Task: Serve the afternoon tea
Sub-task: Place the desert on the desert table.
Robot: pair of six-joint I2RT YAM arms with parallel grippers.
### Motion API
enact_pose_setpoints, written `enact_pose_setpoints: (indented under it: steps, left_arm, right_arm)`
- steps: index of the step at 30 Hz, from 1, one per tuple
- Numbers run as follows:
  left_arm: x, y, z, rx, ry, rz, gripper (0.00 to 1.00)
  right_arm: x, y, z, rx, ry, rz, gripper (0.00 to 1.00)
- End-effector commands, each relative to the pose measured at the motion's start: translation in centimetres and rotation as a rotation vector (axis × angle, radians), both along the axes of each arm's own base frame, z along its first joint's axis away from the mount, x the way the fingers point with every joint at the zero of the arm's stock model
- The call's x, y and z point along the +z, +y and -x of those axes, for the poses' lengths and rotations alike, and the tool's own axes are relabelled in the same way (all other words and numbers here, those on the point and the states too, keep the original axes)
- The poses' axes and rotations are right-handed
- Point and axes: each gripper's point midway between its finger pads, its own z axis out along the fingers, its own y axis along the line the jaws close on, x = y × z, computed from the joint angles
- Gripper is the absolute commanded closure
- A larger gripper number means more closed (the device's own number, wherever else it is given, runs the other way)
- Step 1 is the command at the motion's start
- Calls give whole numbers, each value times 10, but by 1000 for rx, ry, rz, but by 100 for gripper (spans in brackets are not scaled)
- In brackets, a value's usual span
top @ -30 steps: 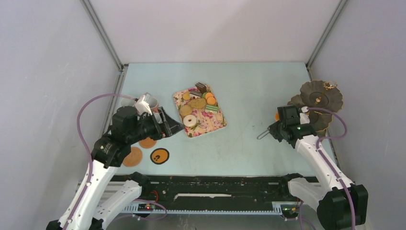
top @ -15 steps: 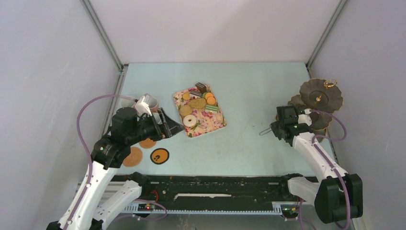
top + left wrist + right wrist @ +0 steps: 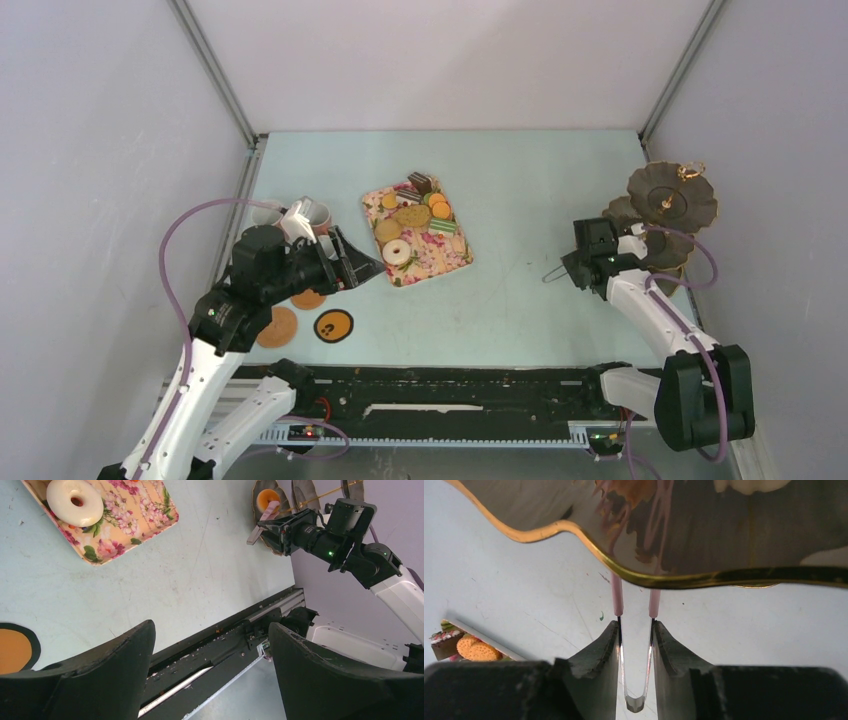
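Note:
My right gripper (image 3: 635, 630) is partly open around the pink tongs (image 3: 617, 600). Its jaws press on the tongs' two spread arms, whose pink tips run under a gold-rimmed tier of the dark stand (image 3: 724, 540). From above, this gripper (image 3: 570, 268) sits at the stand's (image 3: 672, 196) left side. In the left wrist view an orange sweet (image 3: 268, 496) lies on a lower tier by the tongs' tips. Donuts, biscuits and cake slices (image 3: 412, 215) fill the floral tray (image 3: 445, 263). My left gripper (image 3: 355, 263) hangs open and empty over the table near the mugs (image 3: 314, 213).
Three round coasters (image 3: 277, 326) lie at the near left beside the left arm. A white donut (image 3: 75, 502) lies at the tray's near corner. Grey walls enclose the table on three sides. A black rail (image 3: 450, 385) runs along the near edge.
The right gripper has shifted a little farther from the near edge, along the stand's side, with the tongs in it. The left arm has not moved.

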Motion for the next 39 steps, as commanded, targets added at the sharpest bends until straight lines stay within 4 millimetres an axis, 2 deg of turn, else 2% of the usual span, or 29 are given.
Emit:
enact_pose_setpoints:
  steps: [1,9,24,39]
  left_arm:
    - [6,-1,-1,-7,-33,11,11]
    - [5,1,1,0,-30,16,11]
    - [8,2,6,7,-35,32,11]
    - [7,4,8,8,-33,30,10]
  right_arm:
    - [4,-2,-8,7,-31,32,71]
    - [10,-5,-5,24,-42,69,66]
    - [15,-6,1,53,-44,98,63]
    - [7,-7,8,56,-34,96,60]
